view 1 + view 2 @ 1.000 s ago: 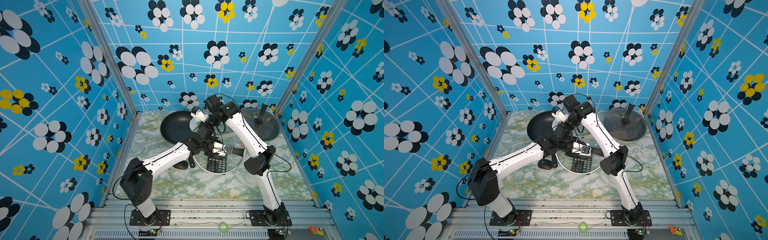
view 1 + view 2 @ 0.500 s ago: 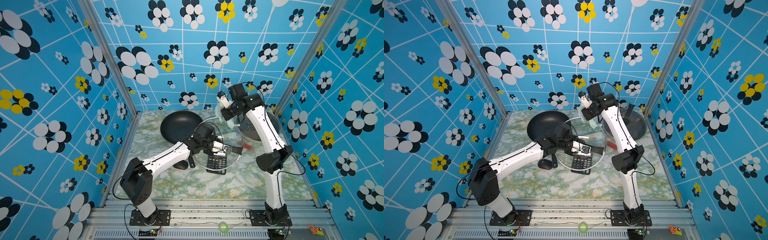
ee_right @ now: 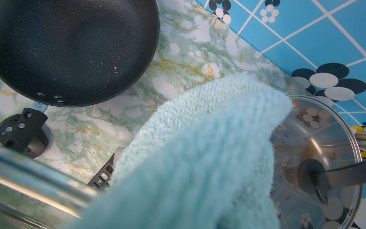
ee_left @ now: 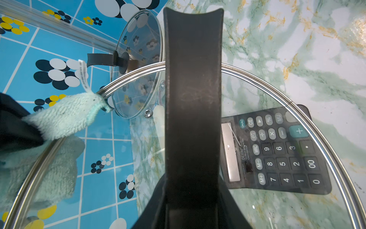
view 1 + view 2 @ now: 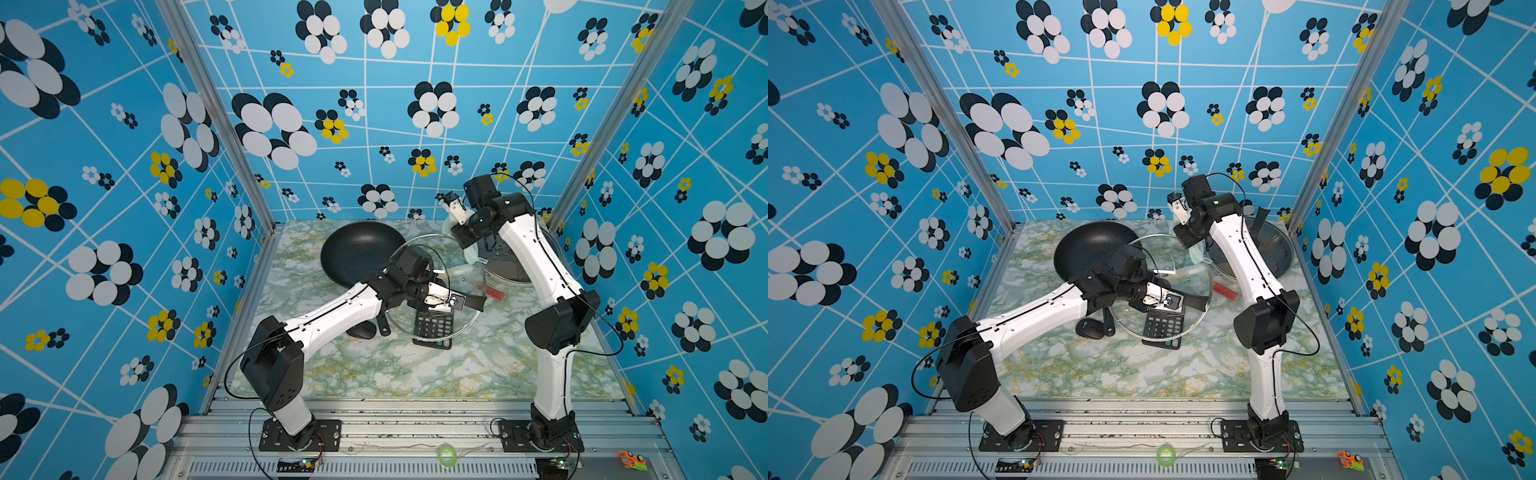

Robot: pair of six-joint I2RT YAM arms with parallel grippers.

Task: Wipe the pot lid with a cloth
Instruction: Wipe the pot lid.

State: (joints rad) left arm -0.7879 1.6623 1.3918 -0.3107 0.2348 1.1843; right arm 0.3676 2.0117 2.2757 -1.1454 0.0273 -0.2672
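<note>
Left hand (image 5: 448,300): clamped on black handle (image 4: 193,99) of pot lid (image 5: 459,268). Right hand (image 5: 467,244): closed tight on cloth (image 3: 198,158), at lid's rim. Calculator (image 5: 432,328): beneath lid.

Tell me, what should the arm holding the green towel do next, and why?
Probably sweep the cloth inward across the pot lid, toward its black handle. The left gripper holds the lid up by that handle, above the calculator. The right gripper, shut on the cloth, has it only at the lid's rim, so nearly all the glass lies beyond the cloth.
</note>
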